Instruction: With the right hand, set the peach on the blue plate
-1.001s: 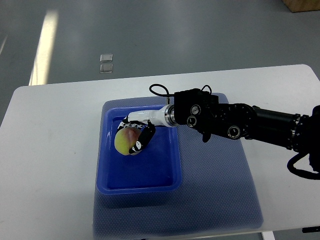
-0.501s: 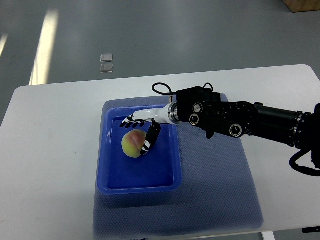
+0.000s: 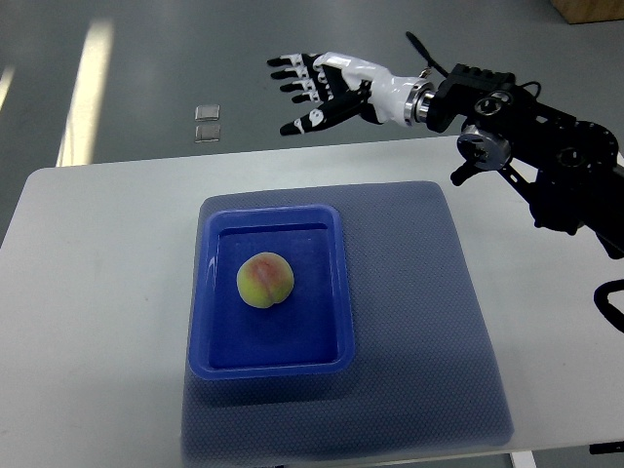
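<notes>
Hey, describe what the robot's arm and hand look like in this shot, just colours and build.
Only the right hand shows: a white shell with black segmented fingers carrying small white patches. A silver ring joins its wrist to the right arm, a bulky black assembly of boxy blocks with round silver joint caps. A thin black cable pokes up near the wrist.

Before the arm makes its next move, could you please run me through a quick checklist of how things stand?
1. Peach inside the blue plate: ok, sitting on its floor.
2. Right hand empty: ok, fingers spread, holding nothing.
3. Right hand clear of the plate: ok, raised beyond the table's far edge.
4. Plate resting on the blue mat: ok.
5. Peach undamaged: cannot tell beyond its visible top.
6. Left hand position: cannot tell, not in view.
</notes>
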